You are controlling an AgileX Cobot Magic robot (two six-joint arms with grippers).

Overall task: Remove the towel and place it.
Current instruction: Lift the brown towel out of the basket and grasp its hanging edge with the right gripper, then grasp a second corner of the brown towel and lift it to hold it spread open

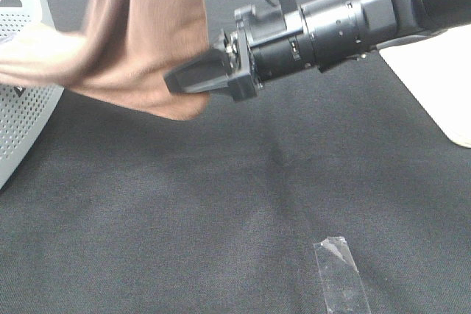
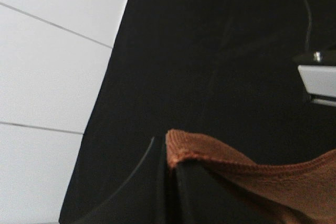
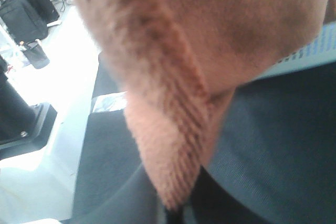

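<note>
The reddish-brown towel (image 1: 140, 27) hangs in the air at the upper left of the exterior view. Its left part drapes over the rim of a white basket (image 1: 22, 108). My right gripper (image 1: 173, 82) reaches in from the upper right and is shut on the towel's lower edge. In the right wrist view a fold of the towel (image 3: 210, 35) is pinched at the gripper (image 3: 176, 211). My left gripper (image 2: 170, 166) is shut on a hemmed edge of the towel (image 2: 252, 177). It is out of the exterior view.
The black table cloth (image 1: 221, 204) covers the table. A strip of clear tape (image 1: 340, 273) lies at the front right. A white object (image 1: 441, 86) sits at the right edge. The perforated basket wall also shows in the right wrist view (image 3: 315, 51).
</note>
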